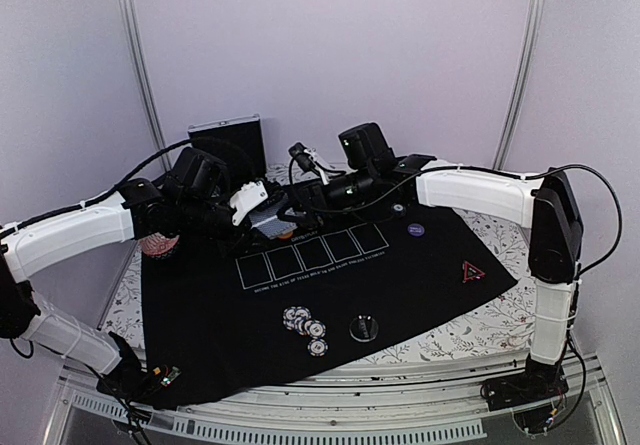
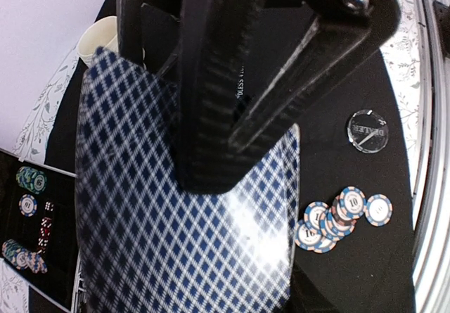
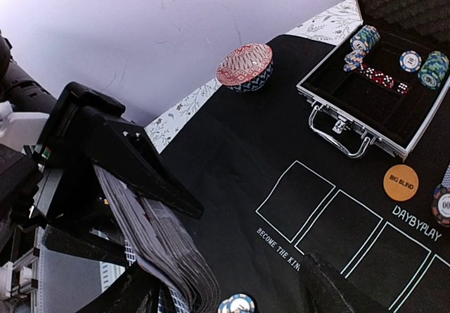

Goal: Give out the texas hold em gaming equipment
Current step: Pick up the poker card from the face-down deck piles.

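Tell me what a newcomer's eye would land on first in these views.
First is the deck of blue-checked cards, clamped in the jaws of the left arm above the back of the black mat. The right arm faces it with jaws apart. Next is the cluster of striped chips near the mat's front edge, beside a dark round disc.

A red patterned bowl (image 3: 245, 67) sits at the black mat's (image 3: 232, 151) edge, open metal case (image 3: 351, 96) nearby.

White arm shells (image 1: 475, 190), black joints (image 1: 555, 230); looping black cables (image 1: 609, 215)
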Available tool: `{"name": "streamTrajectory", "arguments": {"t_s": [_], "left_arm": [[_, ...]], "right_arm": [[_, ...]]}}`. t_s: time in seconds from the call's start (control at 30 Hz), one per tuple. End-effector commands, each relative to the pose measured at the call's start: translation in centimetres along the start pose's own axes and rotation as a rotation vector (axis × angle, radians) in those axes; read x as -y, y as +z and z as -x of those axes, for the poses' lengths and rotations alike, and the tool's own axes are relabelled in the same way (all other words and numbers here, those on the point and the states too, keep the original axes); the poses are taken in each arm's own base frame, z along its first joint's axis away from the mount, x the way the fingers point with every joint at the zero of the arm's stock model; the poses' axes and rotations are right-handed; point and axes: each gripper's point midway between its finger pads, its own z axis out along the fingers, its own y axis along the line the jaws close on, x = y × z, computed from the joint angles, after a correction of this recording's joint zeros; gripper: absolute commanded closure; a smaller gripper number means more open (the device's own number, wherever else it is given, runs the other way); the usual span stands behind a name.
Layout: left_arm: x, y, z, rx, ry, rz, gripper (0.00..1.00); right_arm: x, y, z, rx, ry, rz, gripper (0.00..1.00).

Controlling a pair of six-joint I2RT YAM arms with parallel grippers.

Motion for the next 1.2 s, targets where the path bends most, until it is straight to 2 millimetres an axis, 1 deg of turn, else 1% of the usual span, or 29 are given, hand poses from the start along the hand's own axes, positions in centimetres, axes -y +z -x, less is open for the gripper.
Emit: {"name": "streamTrajectory", "arguments": {"t_s": [0.0, 0.1, 0.2, 0.33, 0.5, 0.57, 0.63, 0.67, 0.77, 0.8, 0.93, 1.03, 1.1, 1.17], "left_arm": [[-0.7, -1.2, 2.0, 0.072, 0.018, 0.022, 0.55], [-0.7, -1.2, 2.0, 0.073, 0.017, 0.023, 0.55], [-0.7, -1.1, 1.9, 0.07, 0.017, 0.021, 0.55], [-0.7, -1.1, 2.0, 0.069, 0.016, 0.023, 0.55], [-0.8, -1.0, 1.9, 0.065, 0.016, 0.024, 0.55], [-0.8, -0.9, 1.9, 0.064, 0.016, 0.024, 0.55], [-0.7, -0.9, 1.8, 0.063, 0.014, 0.022, 0.55], [-0.7, -0.9, 1.8, 0.063, 0.014, 0.02, 0.55], [-0.7, -0.8, 1.8, 0.06, 0.013, 0.021, 0.55], [-0.8, -0.8, 1.8, 0.06, 0.011, 0.022, 0.55], [-0.8, -0.8, 1.8, 0.06, 0.011, 0.024, 0.55], [-0.9, -0.8, 1.8, 0.058, 0.01, 0.03, 0.55], [-1.0, -0.9, 1.8, 0.057, 0.008, 0.037, 0.55], [-1.1, -0.9, 1.7, 0.055, 0.006, 0.042, 0.55]], "right_arm": [[-0.3, -1.8, 1.5, 0.023, -0.035, -0.053, 0.35], [-0.5, -2.2, 1.7, 0.02, -0.037, -0.06, 0.44], [-0.9, -2.9, 2.0, 0.025, -0.044, -0.064, 0.47], [-1.3, -3.3, 2.0, 0.018, -0.046, -0.064, 0.54], [-1.8, -3.7, 1.9, 0.008, -0.041, -0.049, 0.71], [-2.0, -4.0, 2.0, 0.008, -0.04, -0.053, 0.74], [-2.1, -4.4, 2.3, 0.014, -0.041, -0.061, 0.8], [-2.2, -4.6, 2.3, 0.015, -0.041, -0.063, 0.84], [-2.2, -5.1, 2.5, 0.016, -0.04, -0.086, 0.95], [-2.3, -5.3, 2.5, 0.019, -0.042, -0.088, 0.97], [-3.0, -5.9, 2.9, 0.026, -0.046, -0.075, 0.98], [-3.4, -6.7, 3.4, 0.041, -0.038, -0.068, 0.98], [-3.3, -7.9, 4.0, 0.061, -0.018, -0.063, 0.98], [-3.2, -9.6, 5.2, 0.107, 0.003, -0.065, 0.98]]}}
